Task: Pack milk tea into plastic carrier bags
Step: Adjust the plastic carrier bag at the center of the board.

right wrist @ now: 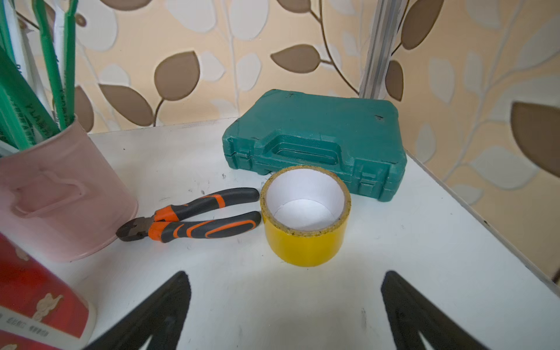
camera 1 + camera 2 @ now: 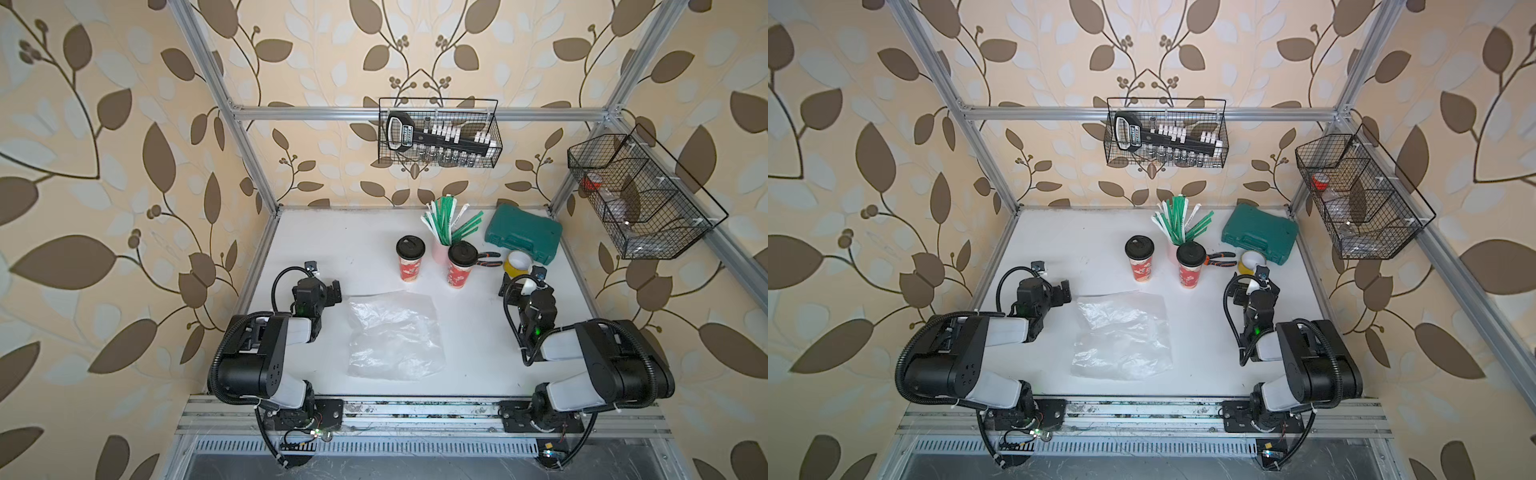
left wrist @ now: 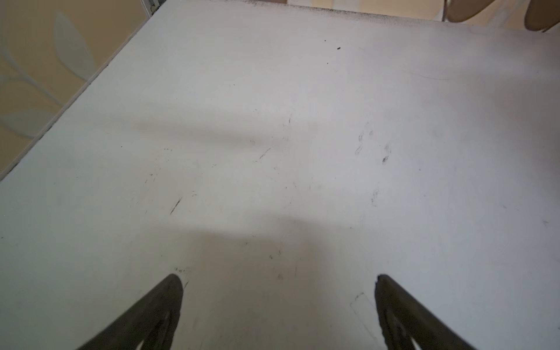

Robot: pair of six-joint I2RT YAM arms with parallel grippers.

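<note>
the left tool (image 3: 278, 277) hangs low over a bare stretch of the white worktop (image 2: 469, 332), its two dark fingers spread well apart with nothing between them. just to its right lies one thin transparent crinkly plastic carrier bag (image 2: 395, 336), flat and rumpled, between the two tools and touching neither. beyond the bag stand two tall red paper cups of milk tea with black domed lids, both upright and outside the bag: the first cup (image 2: 409, 264) nearer the left tool's side, the second cup (image 2: 460, 266) nearer the right tool. just behind the second cup is one short pink cup (image 1: 60, 194) holding a bunch of green and white straws (image 2: 446, 224), too many to count surely. one pair of orange and black pliers (image 1: 194, 216) lies with its nose by the pink cup. the right tool (image 1: 285, 275) has its fingers wide apart and empty, and one roll of yellow tape (image 1: 306, 239) sits right ahead of it, hole up. one green hard plastic case (image 1: 315, 136) lies just behind the tape.
</note>
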